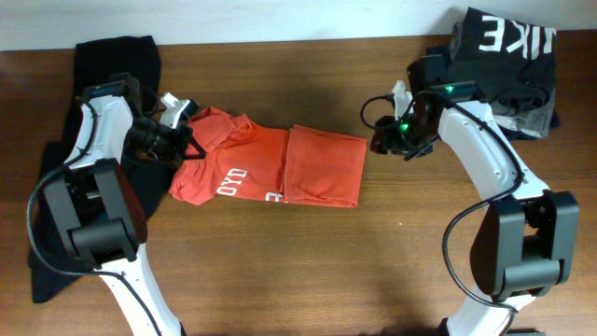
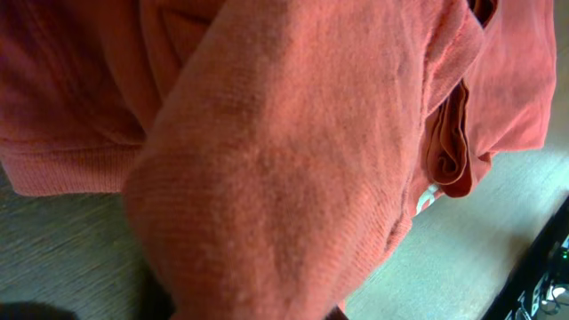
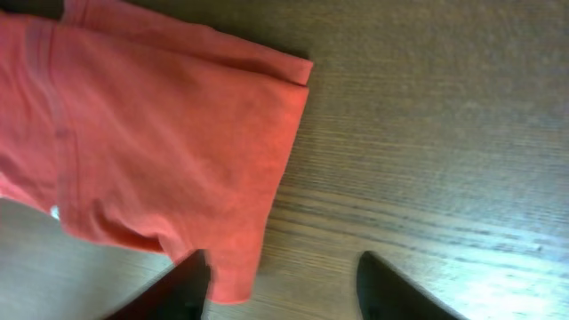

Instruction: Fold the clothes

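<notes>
The red-orange T-shirt lies partly folded at the table's middle, with white lettering along its front edge. My left gripper is at the shirt's left end and is shut on a bunched fold of it. In the left wrist view the red fabric fills much of the frame and hides the fingers. My right gripper is open and empty just past the shirt's right edge. In the right wrist view its fingers straddle bare wood, and the shirt's corner lies below the left finger.
A long black garment lies along the left side under the left arm. A dark and grey folded stack with white block letters sits at the back right. The wooden table shows in front of the shirt.
</notes>
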`<state>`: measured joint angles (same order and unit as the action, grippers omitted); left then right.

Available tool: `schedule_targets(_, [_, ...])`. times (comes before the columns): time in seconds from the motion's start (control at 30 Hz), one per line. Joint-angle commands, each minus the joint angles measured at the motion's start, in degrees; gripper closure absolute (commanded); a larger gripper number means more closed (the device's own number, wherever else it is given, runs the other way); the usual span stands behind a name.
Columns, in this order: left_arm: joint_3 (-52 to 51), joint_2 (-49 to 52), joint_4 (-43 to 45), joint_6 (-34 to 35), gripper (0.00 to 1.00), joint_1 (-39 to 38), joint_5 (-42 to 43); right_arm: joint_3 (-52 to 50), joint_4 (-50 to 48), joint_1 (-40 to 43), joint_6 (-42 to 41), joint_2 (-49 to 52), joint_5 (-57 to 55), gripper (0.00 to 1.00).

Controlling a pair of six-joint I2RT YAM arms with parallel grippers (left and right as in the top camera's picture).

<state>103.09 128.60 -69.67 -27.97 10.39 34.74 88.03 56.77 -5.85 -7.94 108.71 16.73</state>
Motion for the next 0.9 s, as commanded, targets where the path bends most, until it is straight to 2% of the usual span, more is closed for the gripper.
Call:
schedule_targets(0.0, [1.3, 0.3, -0.2, 0.5, 0.99, -0.9, 1.7, 0.9, -0.3, -1.6, -1.9, 0.2, 1.8, 0.61])
schedule_targets(0.07, [1.3, 0.3, -0.1, 0.5, 0.99, -1.3, 1.7, 0.5, -1.0, -2.7, -3.5, 1.4, 2.2, 0.78])
schedule_targets(0.1, [1.3, 0.3, 0.1, 0.5, 0.99, -1.8, 1.7, -0.1, -2.0, -3.8, -5.1, 2.7, 2.4, 0.89])
schedule_targets(0.13, [1.4, 0.3, 0.1, 0.5, 0.99, -1.9, 1.7, -0.2, -2.4, -4.3, -5.6, 3.5, 2.9, 0.95])
schedule_targets(0.33, [2.4, 0.3, -0.3, 0.5, 0.99, -2.1, 1.7, -0.5, -4.4, -5.5, -6.6, 7.3, 7.2, 0.96])
schedule_targets(0.87, [11.4, 0.3, -6.3, 0.5, 0.99, -3.2, 1.5, -0.7, -3.6, -5.4, -4.4, 17.8, 6.9, 0.96])
